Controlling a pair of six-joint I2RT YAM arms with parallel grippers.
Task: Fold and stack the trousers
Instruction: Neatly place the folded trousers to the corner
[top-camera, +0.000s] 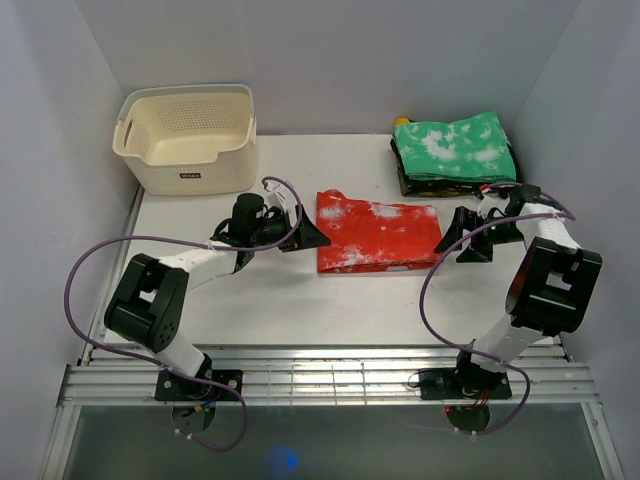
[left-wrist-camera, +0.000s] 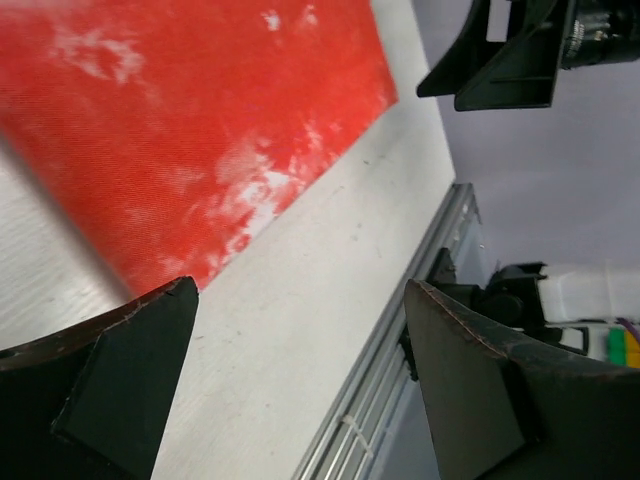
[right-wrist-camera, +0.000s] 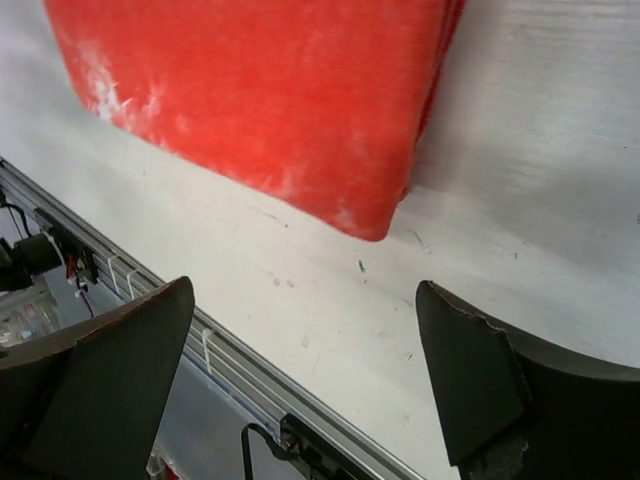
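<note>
Between the two end effectors, flat on the table (top-camera: 300, 300): the trousers (top-camera: 378, 238), folded into a compact red-orange rectangle with white mottled blotches.

Left end effector (top-camera: 305, 237): just beside the trousers' left short edge, pointing towards the cloth. Touching it or not: cannot tell from above. Fingers spread wide, nothing between them. Straight ahead in the left wrist view, bare table between the fingertips, then the long near edge of the trousers running diagonally just past the tips. Further ahead, beyond the far end of the cloth, the black fingers of the other arm.

Right end effector (top-camera: 458, 240): just beside the trousers' right short edge, facing the left one across the cloth. Jaws likewise wide, gripping nothing. Ahead of it in the right wrist view, a rounded folded corner of the trousers, several layers showing at the fold, clear of both fingertips, with bare scuffed table in the gap.

Behind the right end effector, towards the back of the table: a green cloth (top-camera: 455, 148) with white blotches, folded and lying on top of a dark pile (top-camera: 450, 187), well apart from the trousers.

Behind the left end effector and out to its left, at the back corner: a cream basket (top-camera: 190, 165) with perforated walls.

Nearer than both end effectors, along the table's front edge: a metal rail (top-camera: 330, 380) carrying the arm bases, purple cables (top-camera: 130, 238) looping up from there.
</note>
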